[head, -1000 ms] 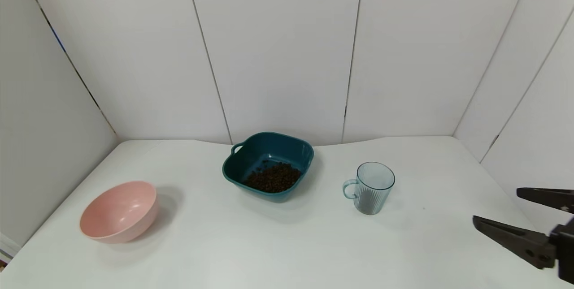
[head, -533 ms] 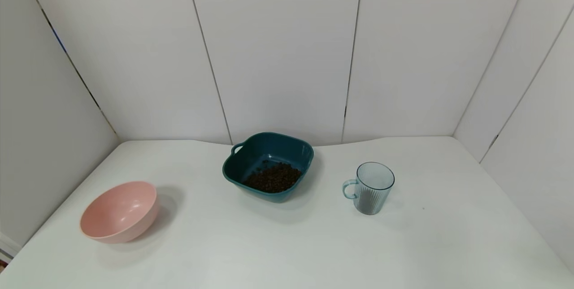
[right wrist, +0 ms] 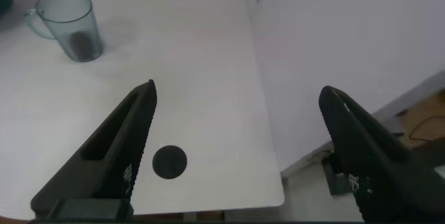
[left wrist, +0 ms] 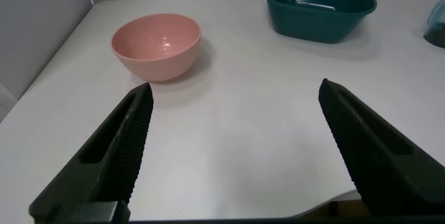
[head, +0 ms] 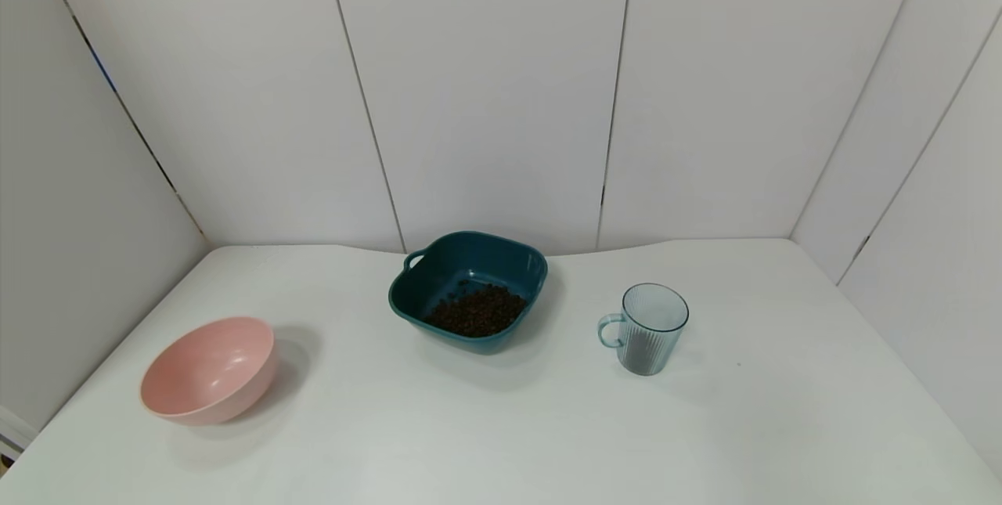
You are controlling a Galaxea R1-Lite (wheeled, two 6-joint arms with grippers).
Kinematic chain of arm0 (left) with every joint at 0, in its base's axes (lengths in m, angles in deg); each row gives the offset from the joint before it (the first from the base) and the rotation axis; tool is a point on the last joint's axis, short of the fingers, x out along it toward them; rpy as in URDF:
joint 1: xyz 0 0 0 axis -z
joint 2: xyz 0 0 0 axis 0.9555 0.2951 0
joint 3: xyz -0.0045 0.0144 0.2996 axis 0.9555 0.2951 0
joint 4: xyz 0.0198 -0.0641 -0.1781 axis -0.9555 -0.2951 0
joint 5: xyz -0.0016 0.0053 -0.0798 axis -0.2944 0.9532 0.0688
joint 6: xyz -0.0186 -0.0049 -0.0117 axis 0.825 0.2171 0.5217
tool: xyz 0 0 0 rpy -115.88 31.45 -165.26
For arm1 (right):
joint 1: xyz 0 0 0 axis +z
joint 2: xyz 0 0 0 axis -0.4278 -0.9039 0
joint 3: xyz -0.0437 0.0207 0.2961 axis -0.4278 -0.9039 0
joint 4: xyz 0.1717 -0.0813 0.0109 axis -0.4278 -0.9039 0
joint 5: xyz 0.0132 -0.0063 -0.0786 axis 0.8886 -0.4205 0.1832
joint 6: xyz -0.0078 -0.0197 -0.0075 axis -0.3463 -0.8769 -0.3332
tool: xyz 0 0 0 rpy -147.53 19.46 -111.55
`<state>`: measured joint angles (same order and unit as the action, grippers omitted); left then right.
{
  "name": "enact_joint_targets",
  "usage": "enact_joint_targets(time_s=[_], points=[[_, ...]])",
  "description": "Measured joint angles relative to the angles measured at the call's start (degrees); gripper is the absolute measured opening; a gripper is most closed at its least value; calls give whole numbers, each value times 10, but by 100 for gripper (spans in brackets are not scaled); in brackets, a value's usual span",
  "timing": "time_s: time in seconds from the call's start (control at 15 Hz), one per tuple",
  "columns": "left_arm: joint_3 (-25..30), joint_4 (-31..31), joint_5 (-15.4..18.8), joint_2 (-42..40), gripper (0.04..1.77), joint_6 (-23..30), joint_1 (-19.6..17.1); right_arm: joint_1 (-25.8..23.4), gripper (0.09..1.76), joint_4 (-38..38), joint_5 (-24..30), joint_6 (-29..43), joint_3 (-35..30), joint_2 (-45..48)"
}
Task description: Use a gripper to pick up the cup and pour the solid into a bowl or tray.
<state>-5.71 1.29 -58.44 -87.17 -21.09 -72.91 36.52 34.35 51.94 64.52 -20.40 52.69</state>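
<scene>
Cup upright on desk, right of teal basin; beans heaped in basin, a few maybe left in cup. Both pincers spread apart, empty: right near desk's right edge, left near pink bowl. Risk: regrasping the ribbed cup could tip it.

one ribbed light-blue cup; one teal square basin; one heap of brown granules; one pink round bowl; two grippers: left gripper, right gripper.
</scene>
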Motion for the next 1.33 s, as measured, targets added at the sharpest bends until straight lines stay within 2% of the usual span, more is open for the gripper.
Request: enact_joint_targets(time_s=[0.2, 0.4, 0.47, 0.6, 0.73, 1.07, 1.33], points=[[0, 0, 0, 0, 172, 0, 0, -75, 170, -12, 60, -8, -1, 34], [0, 0, 0, 0, 172, 0, 0, -123, 170, -13, 180, -12, -10, 84], [0, 0, 0, 0, 172, 0, 0, -136, 170, -10, 203, -10, -19, 99], [0, 0, 0, 0, 172, 0, 0, -135, 170, -5, 216, -9, -34, 120], [0, 0, 0, 0, 172, 0, 0, -113, 170, 6, 218, -7, -52, 138], [0, 0, 0, 0, 172, 0, 0, -107, 170, 130, 231, 8, -140, 180], [0, 0, 0, 0, 172, 0, 0, -109, 170, 192, 231, 9, -210, 216]])
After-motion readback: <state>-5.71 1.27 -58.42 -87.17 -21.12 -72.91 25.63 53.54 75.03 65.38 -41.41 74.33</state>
